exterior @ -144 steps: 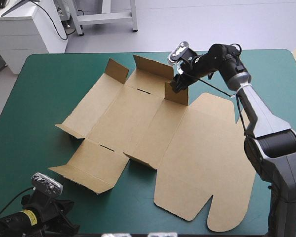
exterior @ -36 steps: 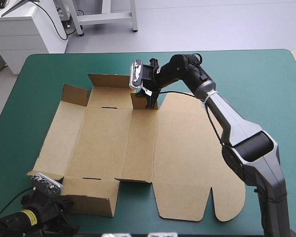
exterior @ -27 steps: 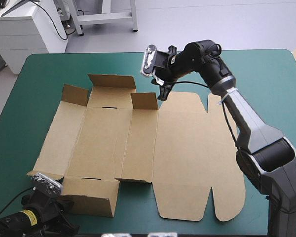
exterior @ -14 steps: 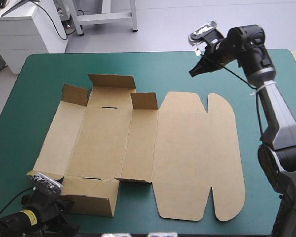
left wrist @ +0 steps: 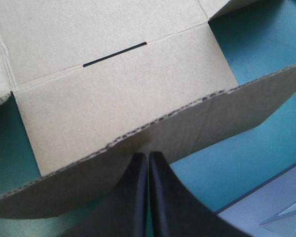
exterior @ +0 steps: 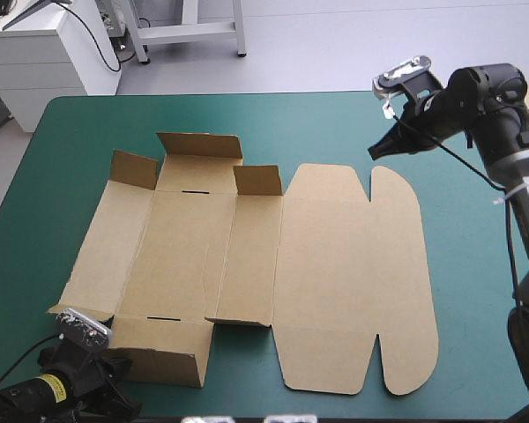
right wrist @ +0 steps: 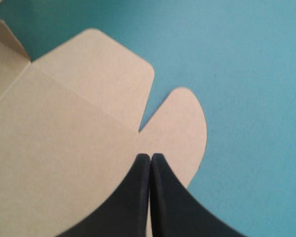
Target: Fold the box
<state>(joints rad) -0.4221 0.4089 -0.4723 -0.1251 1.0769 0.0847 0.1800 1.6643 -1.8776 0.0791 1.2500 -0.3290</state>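
Note:
The brown box (exterior: 247, 256) lies opened out in the middle of the teal-green table. Its far flaps (exterior: 199, 145) and its near wall (exterior: 163, 352) stand up, and the lid (exterior: 353, 282) lies flat to the right. My right gripper (exterior: 376, 152) hangs shut and empty above the table, just beyond the lid's far right corner. In the right wrist view its tip (right wrist: 150, 157) is over the lid's rounded tab (right wrist: 185, 128). My left gripper (left wrist: 148, 157) is shut with nothing in it at the near left corner. It points at the outside of the raised near wall (left wrist: 138, 113).
Teal-green cover (exterior: 335, 119) shows in a broad strip between the box and the table's far edge, and in a wider one along the right side. The table's near edge (left wrist: 266, 195) runs close beside my left gripper.
Earlier my right gripper held the far flap and turned the box square to the table. It then let go, shut, and rose away to the right. The left arm has not moved.

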